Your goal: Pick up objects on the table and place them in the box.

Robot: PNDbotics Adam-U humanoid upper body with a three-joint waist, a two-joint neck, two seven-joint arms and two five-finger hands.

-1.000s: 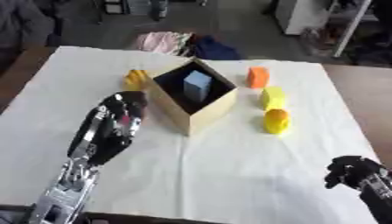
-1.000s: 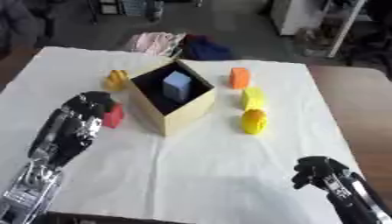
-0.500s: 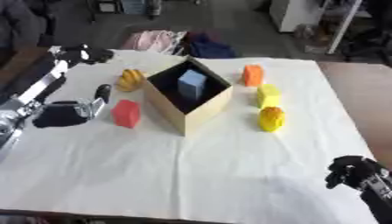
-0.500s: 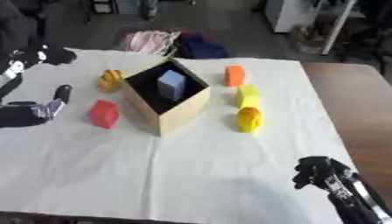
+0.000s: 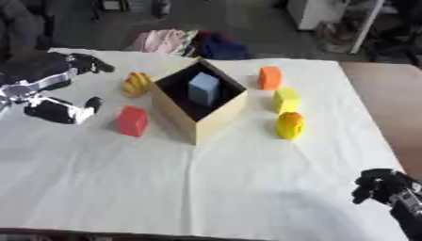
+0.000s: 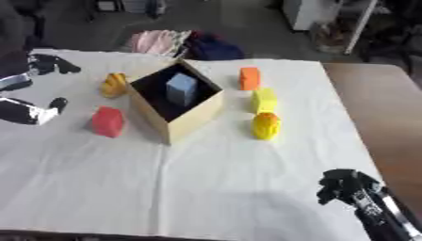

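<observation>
On the white cloth-covered table, the open tan cardboard box holds a pale blue block; the left hand hangs spread, the right hand curled empty.

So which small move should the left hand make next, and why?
Probably lower the left hand toward the red block and close on it. That block stands nearest this hand, just left of the box, which holds only a blue block so far. The right hand idles far away.

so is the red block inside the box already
No, the red block stands on the white cloth just to the left of the box, which holds only a light blue block.
</observation>
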